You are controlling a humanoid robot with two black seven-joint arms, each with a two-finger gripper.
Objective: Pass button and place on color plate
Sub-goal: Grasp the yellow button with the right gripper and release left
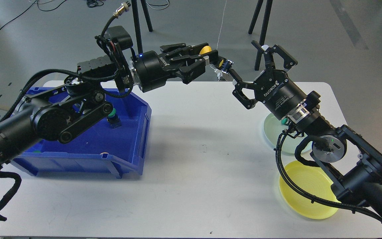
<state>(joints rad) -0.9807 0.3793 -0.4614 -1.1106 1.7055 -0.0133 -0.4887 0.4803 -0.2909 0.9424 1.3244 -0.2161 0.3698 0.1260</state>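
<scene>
My left gripper (219, 62) is shut on a yellow button (223, 64) and holds it out over the table's far edge. My right gripper (244, 68) is open, its fingers spread right beside the button, one finger (237, 79) just below it. The yellow plate (305, 192) lies at the front right, partly behind my right arm. The pale green plate (272, 127) lies beyond it; my right arm hides most of it and the green button on it. A green button (112, 116) lies in the blue bin (124, 156).
The blue bin stands on the left half of the white table (204, 172). Tripod legs (260, 20) stand on the floor behind the table. My left arm crosses above the bin.
</scene>
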